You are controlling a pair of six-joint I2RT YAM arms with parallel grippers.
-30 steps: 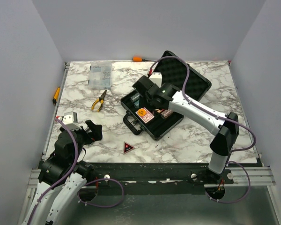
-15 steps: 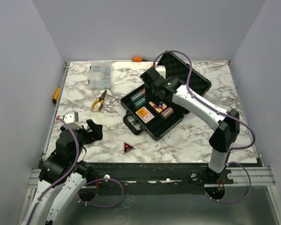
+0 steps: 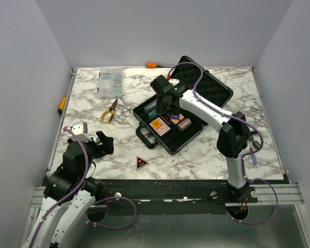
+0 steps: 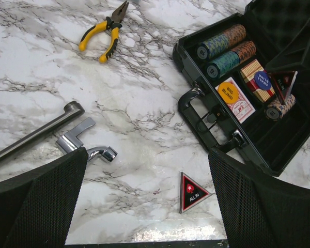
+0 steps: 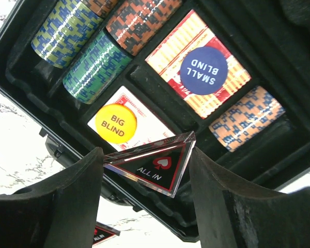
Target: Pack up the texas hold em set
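Right arm elbow swung inward | right end effector grasping triangle above case, frame centre | left end effector released, lower left

Black briefcase lies open at centre, holding chip stacks and card decks topped by blind buttons. One ALL IN triangle hangs tilted above it; second triangle lies flat, lower left of the case.
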